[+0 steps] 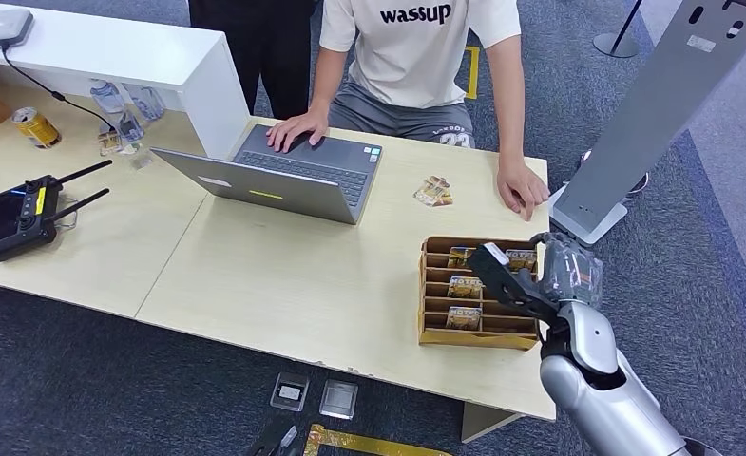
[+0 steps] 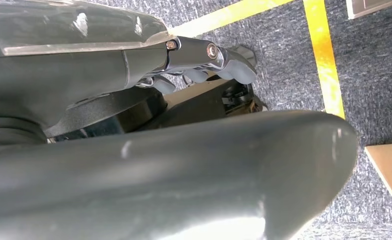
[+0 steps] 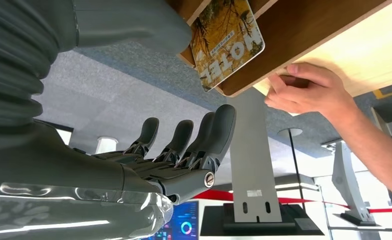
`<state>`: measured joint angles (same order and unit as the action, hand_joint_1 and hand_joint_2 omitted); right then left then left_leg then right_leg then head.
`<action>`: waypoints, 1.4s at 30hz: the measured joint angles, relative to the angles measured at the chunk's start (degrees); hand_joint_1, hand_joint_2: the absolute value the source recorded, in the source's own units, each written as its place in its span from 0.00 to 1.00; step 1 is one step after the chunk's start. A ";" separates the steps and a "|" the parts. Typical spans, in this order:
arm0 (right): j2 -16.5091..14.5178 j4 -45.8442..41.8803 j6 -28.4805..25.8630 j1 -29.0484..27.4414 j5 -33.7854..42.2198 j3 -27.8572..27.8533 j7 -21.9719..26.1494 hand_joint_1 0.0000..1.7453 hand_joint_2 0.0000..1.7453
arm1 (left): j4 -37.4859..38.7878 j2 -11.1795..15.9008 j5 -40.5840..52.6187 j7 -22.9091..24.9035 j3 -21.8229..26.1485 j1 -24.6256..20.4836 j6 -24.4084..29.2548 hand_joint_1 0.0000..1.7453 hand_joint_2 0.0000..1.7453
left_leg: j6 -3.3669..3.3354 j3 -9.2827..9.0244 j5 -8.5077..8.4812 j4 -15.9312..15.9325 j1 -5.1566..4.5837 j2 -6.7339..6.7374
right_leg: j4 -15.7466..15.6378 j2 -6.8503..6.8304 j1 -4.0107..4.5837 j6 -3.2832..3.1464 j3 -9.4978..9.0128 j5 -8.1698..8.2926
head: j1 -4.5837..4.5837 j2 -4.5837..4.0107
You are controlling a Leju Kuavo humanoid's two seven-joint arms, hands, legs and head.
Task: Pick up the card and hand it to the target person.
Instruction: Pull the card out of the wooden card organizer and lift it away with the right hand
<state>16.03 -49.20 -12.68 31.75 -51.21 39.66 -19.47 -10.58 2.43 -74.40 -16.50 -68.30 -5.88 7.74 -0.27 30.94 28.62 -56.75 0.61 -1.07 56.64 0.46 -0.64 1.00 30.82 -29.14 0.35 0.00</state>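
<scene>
The table (image 1: 283, 285) carries, on its right end, a brown slotted card rack (image 1: 435, 334) with several cards standing in it. A person (image 1: 416, 57) is seated on the far side, one hand on a laptop (image 1: 283, 176) and the other hand (image 1: 524, 188) resting on the table edge just beyond the rack.

The right hand (image 1: 526, 275) hovers at the rack's right end, fingers (image 3: 203, 142) extended and apart, holding nothing. The thumb lies close to the corner of the nearest card (image 3: 227, 40), which sits upright in its slot; contact cannot be confirmed. The left hand (image 2: 198, 62) hangs over the carpet with fingers nearly straight, nothing held.

Risks, in my judgement: the card is thin and boxed in by slot walls, so a pinch could slip off it, or drag the light rack along. The person's hand lies near the reach path; a wide approach could brush it.
</scene>
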 joint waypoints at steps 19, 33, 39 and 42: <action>-1.42 4.97 -0.64 0.98 1.85 0.05 2.01 0.47 1.00 | 0.00 0.00 0.00 -0.02 -0.04 -0.03 0.00 0.00 0.00 | 0.00 0.00 0.00 0.00 0.00 0.00 | 0.00 0.00 0.00 0.00 0.00 0.00 | -0.01 0.00; -1.96 7.38 -1.23 1.55 2.18 0.08 2.27 0.54 1.00 | 0.00 0.00 0.00 0.00 -0.04 -0.02 0.00 0.00 0.00 | 0.00 -0.04 0.00 0.00 0.00 0.01 | 0.00 0.00 0.00 0.01 -0.03 0.01 | -0.01 0.00; -2.10 8.05 -1.55 1.69 2.19 0.17 2.21 0.75 1.00 | 0.00 0.00 0.00 0.00 -0.04 -0.02 0.00 0.00 0.00 | 0.00 -0.03 0.00 0.00 0.00 0.00 | 0.00 0.00 0.00 0.01 -0.03 0.01 | 0.00 0.00; -2.21 8.21 -1.68 1.80 2.15 0.27 2.13 0.73 1.00 | 0.00 0.00 -0.01 0.00 -0.04 -0.03 0.00 0.00 0.00 | 0.00 -0.03 0.00 0.00 0.00 0.00 | 0.00 0.01 0.00 0.01 -0.02 0.01 | 0.00 0.00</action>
<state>13.82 -40.99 -14.36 33.55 -49.06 39.93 -17.34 -10.58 2.43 -74.41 -16.50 -68.35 -5.91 7.74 -0.27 30.92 28.62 -56.75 0.61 -1.06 56.64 0.47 -0.64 1.01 30.80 -29.13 0.35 0.00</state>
